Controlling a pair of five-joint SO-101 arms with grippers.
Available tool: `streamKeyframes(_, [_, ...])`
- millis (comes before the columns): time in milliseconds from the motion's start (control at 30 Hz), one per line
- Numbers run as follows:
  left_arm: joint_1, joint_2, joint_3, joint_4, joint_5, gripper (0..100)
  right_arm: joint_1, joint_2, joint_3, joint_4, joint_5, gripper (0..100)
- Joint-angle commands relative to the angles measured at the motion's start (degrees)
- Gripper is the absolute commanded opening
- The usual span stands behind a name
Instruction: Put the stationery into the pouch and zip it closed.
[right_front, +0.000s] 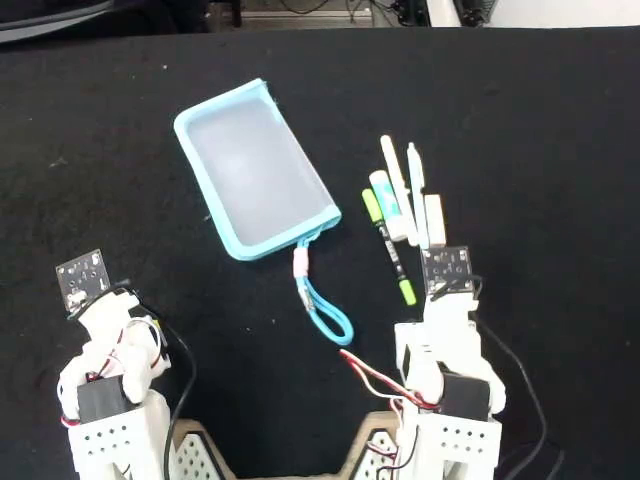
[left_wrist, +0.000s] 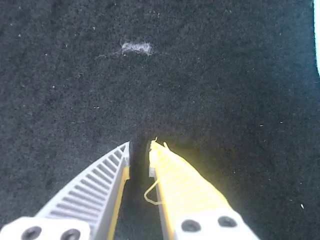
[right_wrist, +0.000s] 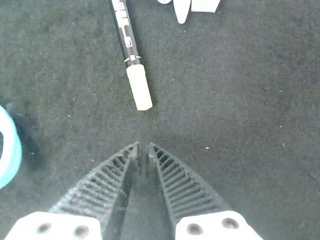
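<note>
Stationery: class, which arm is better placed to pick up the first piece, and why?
Right. The right gripper sits just short of the green-capped pen; the left gripper is over bare cloth, beyond the pouch.

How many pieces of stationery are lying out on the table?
5, clustered right of the pouch: a green-capped black marker, a teal marker, a white pen, a teal-tipped pen and a white block. The right arm may hide more.

L claw (left_wrist: 139, 146) part open & R claw (right_wrist: 143, 146) closed, held low.
</note>
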Motion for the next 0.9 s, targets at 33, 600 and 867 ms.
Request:
streamKeyframes(33, [-0.2, -0.4, 1.4, 0.2, 0.4, 7, 0.5, -5.5, 0.2, -0.2, -0.4, 2.2])
streamKeyframes(600, [-0.2, -0.4, 1.4, 0.2, 0.4, 7, 0.5, -5.5, 0.2, -0.2, -0.4, 2.2])
streamKeyframes(867, [1.7, -0.5, 1.4, 0.0, 0.4, 7, 0.5, -5.5, 0.2, -0.2, -0.4, 2.2])
